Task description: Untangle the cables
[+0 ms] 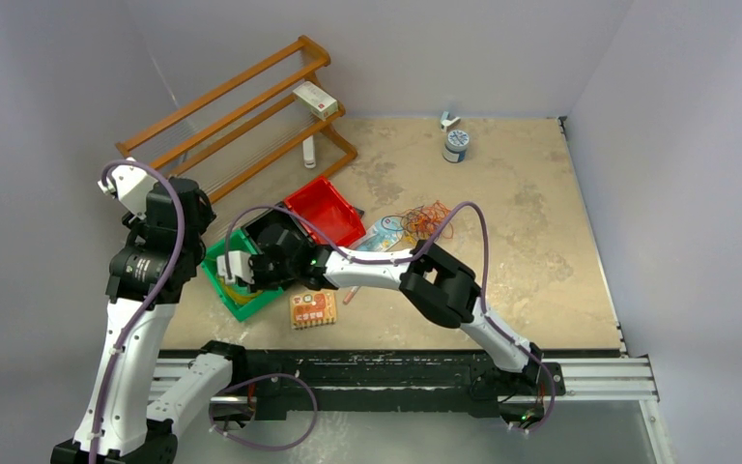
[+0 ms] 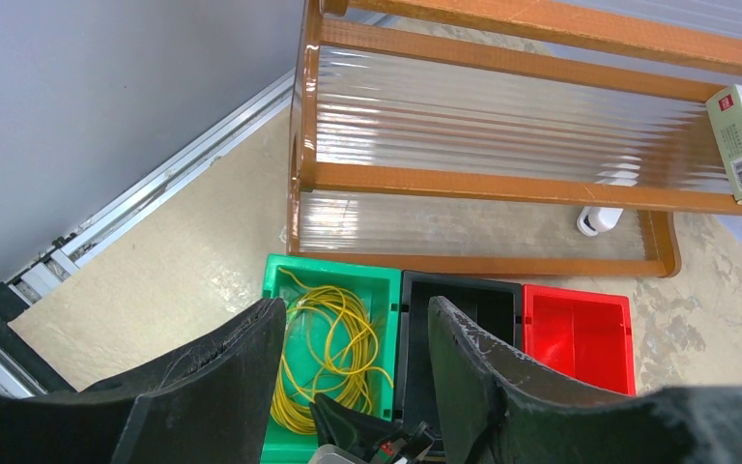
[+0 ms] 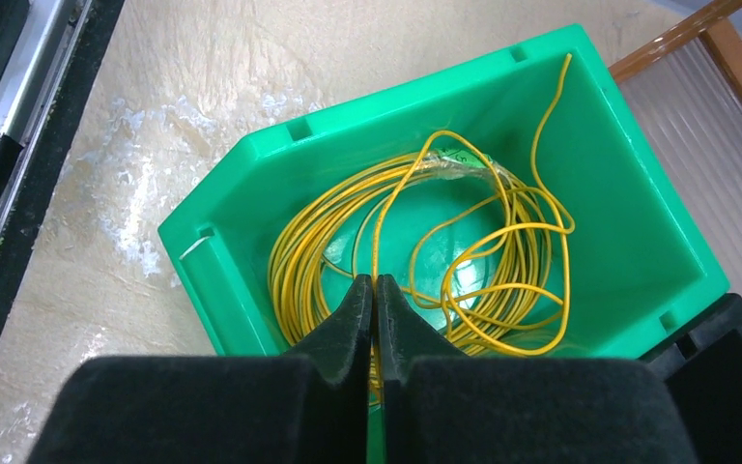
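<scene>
Right wrist view, item one: right tool. Condition: fingers pressed together with no gap, a single strand of the yellow cable pinched in the seam between them. Position: directly over the green bin.

Item two: yellow cable. Location: coiled in loose overlapping loops on the floor of the green bin. One free end climbs the far wall toward the rim but appears to end inside. It lies apart from the other wires.

Item three: left tool. Condition: partly open, holding nothing. Position: high above the row of bins (green, then black bin, then red bin), with the wooden rack behind them.

Item four: tangle of red and orange cables. Location: on the surface, well apart from the green bin, to the right of the red bin. Not yet sorted; the strands are too fine to count.

Handling note, step in hand (judged): depositing the yellow cable.
- Part the fingers fully while low over the bin, so the held strand drops onto the coil and not across the rim.
- Withdraw straight upward, since thin wire tends to catch on the pads and a sideways exit could drag loops out.
- Watch the free end at the far wall.
- The left tool is too high to steady the bin.
</scene>
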Action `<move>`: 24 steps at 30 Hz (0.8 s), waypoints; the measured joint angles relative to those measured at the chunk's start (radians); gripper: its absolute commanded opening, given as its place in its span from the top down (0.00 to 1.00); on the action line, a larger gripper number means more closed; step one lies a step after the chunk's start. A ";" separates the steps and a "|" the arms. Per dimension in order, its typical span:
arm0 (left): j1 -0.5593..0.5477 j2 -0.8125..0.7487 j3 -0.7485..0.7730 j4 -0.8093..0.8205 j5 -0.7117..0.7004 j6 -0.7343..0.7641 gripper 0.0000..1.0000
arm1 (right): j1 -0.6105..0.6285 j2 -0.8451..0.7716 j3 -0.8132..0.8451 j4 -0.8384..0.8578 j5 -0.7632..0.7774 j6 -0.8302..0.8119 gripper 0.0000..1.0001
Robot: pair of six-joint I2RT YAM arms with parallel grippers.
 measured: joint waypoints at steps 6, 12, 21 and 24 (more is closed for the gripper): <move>0.000 0.000 -0.007 0.000 0.000 0.000 0.44 | 0.001 0.000 0.003 -0.015 -0.006 -0.003 0.80; 0.000 0.000 -0.009 0.000 0.003 0.000 0.43 | 0.001 -0.004 -0.013 0.007 -0.031 0.005 0.62; 0.000 -0.003 -0.012 0.000 0.005 -0.006 0.39 | 0.001 -0.136 -0.139 0.081 -0.103 0.028 0.50; 0.000 -0.002 -0.013 0.000 0.008 -0.007 0.38 | 0.001 -0.203 -0.186 0.118 -0.109 0.039 0.49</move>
